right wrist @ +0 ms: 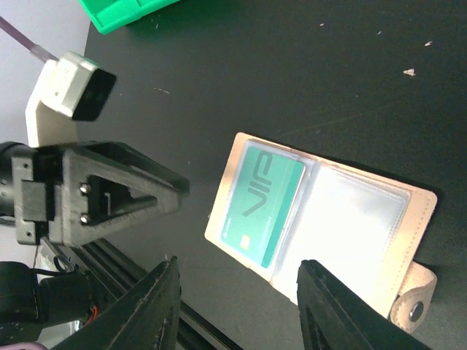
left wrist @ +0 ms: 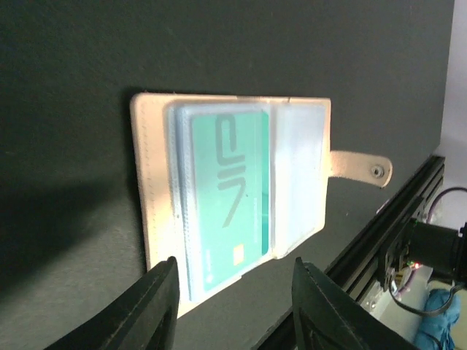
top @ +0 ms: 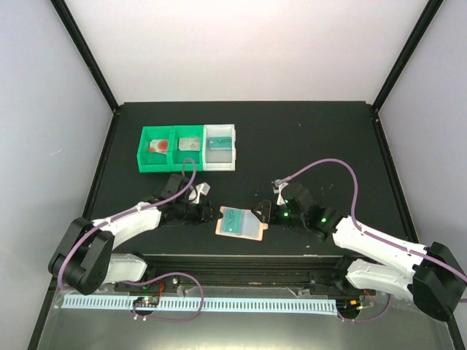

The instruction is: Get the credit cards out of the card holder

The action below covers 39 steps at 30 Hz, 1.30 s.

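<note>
Near the front middle of the tabletop [top: 314, 146], between the two arms, the card holder [top: 248, 227] lies spread open and flat with its pockets up. That leaves the one teal card [left wrist: 226, 193] seen in it exposed in its clear sleeve, ready to be slid out sideways. The snap tab [left wrist: 361, 166] sticks out on the right arm's side. The left claw [top: 198, 211] sits low just beside the card half, fingers apart with nothing between them; the holder's edge is close to its fingertips, but contact cannot be told. The right claw [top: 261, 213] faces it from the tab side, likewise parted and empty, probably placed to pin the holder while the other draws the card. Farther back, the green bin [top: 171, 165] and white bin [top: 221, 165] already hold cards.
</note>
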Each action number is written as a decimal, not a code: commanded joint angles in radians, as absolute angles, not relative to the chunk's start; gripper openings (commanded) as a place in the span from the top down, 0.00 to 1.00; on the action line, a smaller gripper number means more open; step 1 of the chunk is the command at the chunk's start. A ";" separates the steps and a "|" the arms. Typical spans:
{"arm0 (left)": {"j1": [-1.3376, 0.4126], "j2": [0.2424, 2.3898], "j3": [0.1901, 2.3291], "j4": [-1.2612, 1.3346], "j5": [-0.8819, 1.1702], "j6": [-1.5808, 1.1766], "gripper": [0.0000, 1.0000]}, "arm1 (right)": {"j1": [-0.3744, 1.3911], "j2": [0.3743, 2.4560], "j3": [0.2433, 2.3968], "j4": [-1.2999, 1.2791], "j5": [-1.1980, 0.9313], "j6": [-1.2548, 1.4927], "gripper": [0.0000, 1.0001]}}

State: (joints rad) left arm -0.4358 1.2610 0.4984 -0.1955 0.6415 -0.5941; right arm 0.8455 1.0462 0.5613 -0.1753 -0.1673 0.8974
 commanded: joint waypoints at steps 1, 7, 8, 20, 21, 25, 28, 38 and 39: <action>-0.500 1.311 0.480 -0.084 0.636 -0.645 0.56 | 0.843 1.049 0.557 -0.137 -0.170 0.894 0.56; -0.547 1.346 0.432 0.009 0.624 -0.701 0.68 | 0.843 1.057 0.539 -0.107 -0.200 0.867 0.55; -0.554 1.356 0.433 0.008 0.620 -0.702 0.69 | 0.843 1.060 0.536 -0.104 -0.205 0.866 0.55; -0.648 1.426 0.405 0.097 0.596 -0.790 0.76 | 0.843 1.124 0.534 -0.073 -0.235 0.845 0.57; -0.660 1.436 0.404 0.103 0.593 -0.800 0.76 | 0.843 1.124 0.532 -0.071 -0.233 0.844 0.58; -0.682 1.432 0.393 0.150 0.610 -0.846 0.76 | 0.844 1.120 0.524 -0.065 -0.221 0.833 0.59; -0.684 1.401 0.395 0.147 0.595 -0.860 0.76 | 0.842 1.125 0.519 -0.059 -0.223 0.827 0.60; -0.678 1.317 0.423 0.069 0.510 -0.840 0.72 | 0.843 1.169 0.474 0.016 -0.238 0.789 0.67; -0.678 1.331 0.424 0.073 0.510 -0.836 0.73 | 0.844 1.191 0.478 0.021 -0.250 0.787 0.68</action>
